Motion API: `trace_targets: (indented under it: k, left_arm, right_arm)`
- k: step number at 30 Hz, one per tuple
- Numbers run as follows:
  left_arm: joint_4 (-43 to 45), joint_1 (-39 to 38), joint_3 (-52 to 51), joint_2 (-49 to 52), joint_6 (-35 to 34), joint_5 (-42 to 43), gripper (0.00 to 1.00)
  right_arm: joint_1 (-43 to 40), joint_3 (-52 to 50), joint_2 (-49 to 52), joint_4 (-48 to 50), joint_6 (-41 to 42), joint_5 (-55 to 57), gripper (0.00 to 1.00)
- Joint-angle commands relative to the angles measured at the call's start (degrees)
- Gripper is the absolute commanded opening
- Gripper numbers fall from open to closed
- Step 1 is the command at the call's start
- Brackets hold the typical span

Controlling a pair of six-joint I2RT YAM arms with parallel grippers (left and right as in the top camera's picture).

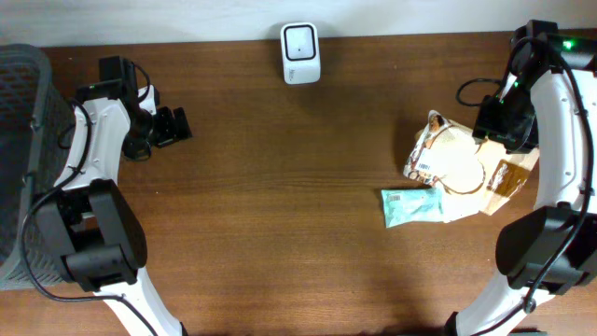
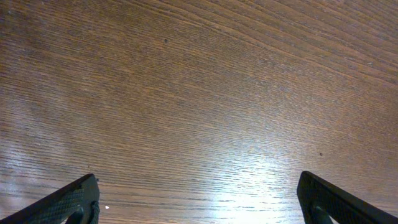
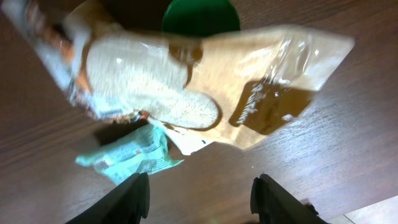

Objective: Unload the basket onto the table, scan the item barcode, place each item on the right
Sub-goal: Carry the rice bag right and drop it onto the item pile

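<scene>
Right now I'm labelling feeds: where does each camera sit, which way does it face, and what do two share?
Overhead: above the table, facing straight down; left arm, right arm, scanner, bags.
Left wrist: on left arm, facing bare wood; open left pincer tips show.
Right wrist: on right arm, facing the bags; open right pincer tips show.
Shared: overhead and right wrist both show the teal packet.

No wording is legible in any view. Beige packet: brown label bearing white script, too blurred to make out. Teal packet: dark small print, illegible. White-and-orange bag: coloured print along its edge, too small to decipher.
</scene>
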Motion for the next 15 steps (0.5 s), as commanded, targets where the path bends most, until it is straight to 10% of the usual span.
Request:
trace_targets:
  k: [1,7,15]
  left_arm:
    - [0.1,0.2,0.7,-1.6,0.5,0.0,0.99]
    - [0.1,0.2,0.7,-1.6,0.5,0.0,0.99]
    - [0.1,0.2,0.7,-1.6,0.5,0.0,0.99]
  right_arm:
    - [-0.3,1.1,-0.9,-0.3,-0.1,1.2,0.52]
    - [-0.2,6.1,-2.1,-4.2,-5.1,-2.0,0.52]
    - [1.8,10.9,-16.8,-4.5,-17.1,-20.1,0.80]
